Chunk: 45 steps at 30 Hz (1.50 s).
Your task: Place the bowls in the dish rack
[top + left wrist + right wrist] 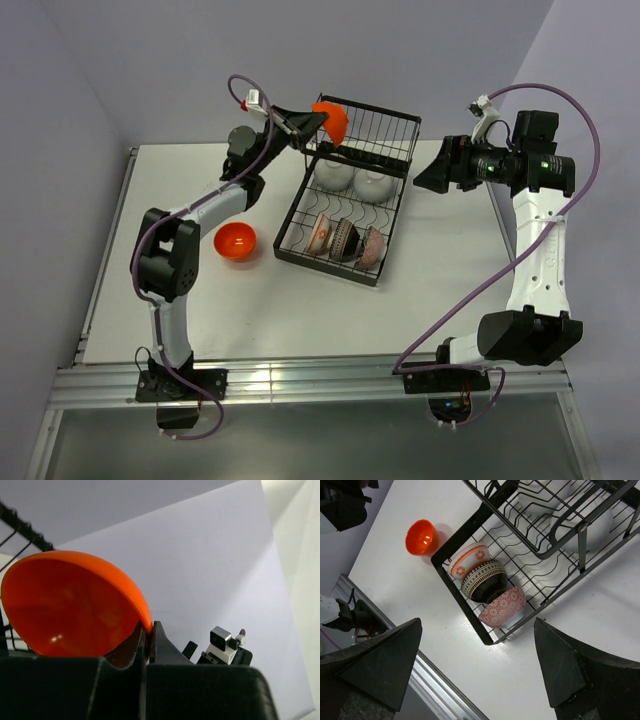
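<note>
My left gripper [312, 122] is shut on the rim of a glossy orange-red bowl [333, 120], held tilted above the far left corner of the black wire dish rack [391, 119]. In the left wrist view the bowl [70, 605] fills the left side, its rim pinched between my fingers [148, 635]. A second orange-red bowl [235, 240] sits on the table left of the rack; it also shows in the right wrist view [421, 536]. Three patterned bowls [343, 240] stand in the lower tray, two white bowls [352, 178] under the raised basket. My right gripper [420, 175] is open and empty, right of the rack.
The white table [300, 310] ends at a metal rail [300, 385] along the near edge. Lilac walls stand behind and to both sides. The rack [470, 527] lies in the middle back of the table.
</note>
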Each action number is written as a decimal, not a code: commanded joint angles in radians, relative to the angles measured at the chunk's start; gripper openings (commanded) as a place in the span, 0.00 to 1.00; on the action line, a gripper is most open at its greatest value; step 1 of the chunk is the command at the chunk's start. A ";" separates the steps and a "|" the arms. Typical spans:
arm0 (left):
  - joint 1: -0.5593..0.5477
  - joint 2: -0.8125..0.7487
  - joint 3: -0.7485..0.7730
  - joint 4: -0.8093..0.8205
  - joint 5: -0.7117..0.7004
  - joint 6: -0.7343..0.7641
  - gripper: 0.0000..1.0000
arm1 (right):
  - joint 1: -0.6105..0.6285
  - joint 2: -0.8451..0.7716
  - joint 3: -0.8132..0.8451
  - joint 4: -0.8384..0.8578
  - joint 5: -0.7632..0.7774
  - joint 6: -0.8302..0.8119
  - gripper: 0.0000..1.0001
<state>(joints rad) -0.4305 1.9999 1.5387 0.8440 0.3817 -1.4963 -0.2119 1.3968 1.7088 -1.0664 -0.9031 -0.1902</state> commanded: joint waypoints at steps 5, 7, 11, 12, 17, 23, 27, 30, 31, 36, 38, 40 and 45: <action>-0.007 -0.079 -0.075 0.060 -0.026 -0.076 0.00 | -0.001 0.002 0.032 0.063 0.020 0.037 1.00; -0.007 -0.082 -0.081 0.044 -0.029 -0.082 0.00 | -0.001 0.019 0.057 0.066 0.017 0.043 1.00; -0.007 -0.092 -0.088 0.023 -0.026 -0.084 0.01 | 0.002 0.033 0.075 0.141 0.061 0.118 0.99; -0.008 -0.093 -0.088 0.020 -0.024 -0.085 0.02 | 0.005 0.036 0.077 0.161 0.072 0.132 0.98; -0.014 -0.107 -0.104 -0.019 -0.026 -0.079 0.15 | 0.046 0.074 0.130 0.200 0.107 0.161 0.96; -0.014 -0.101 -0.129 -0.088 -0.038 -0.079 0.13 | 0.069 0.105 0.160 0.226 0.133 0.181 0.95; -0.014 -0.095 -0.121 -0.105 -0.035 -0.079 0.13 | 0.103 0.113 0.144 0.316 0.193 0.233 0.87; -0.014 -0.096 -0.121 -0.121 -0.033 -0.082 0.15 | 0.155 0.139 0.155 0.391 0.250 0.285 0.73; -0.014 -0.098 -0.126 -0.122 -0.033 -0.081 0.15 | 0.182 0.148 0.164 0.432 0.271 0.314 0.67; -0.014 -0.099 -0.141 -0.131 -0.035 -0.071 0.15 | 0.264 0.214 0.175 0.575 0.325 0.420 0.48; -0.014 -0.101 -0.146 -0.135 -0.035 -0.068 0.15 | 0.298 0.243 0.196 0.623 0.348 0.460 0.43; -0.014 -0.101 -0.149 -0.143 -0.035 -0.065 0.15 | 0.319 0.290 0.233 0.654 0.371 0.486 0.39; -0.011 -0.102 -0.157 -0.155 -0.033 -0.056 0.15 | 0.393 0.421 0.345 0.657 0.453 0.482 0.38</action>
<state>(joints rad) -0.4332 1.9347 1.4101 0.7647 0.3069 -1.5654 0.1455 1.7760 1.9747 -0.4850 -0.5285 0.2657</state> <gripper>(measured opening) 0.156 0.385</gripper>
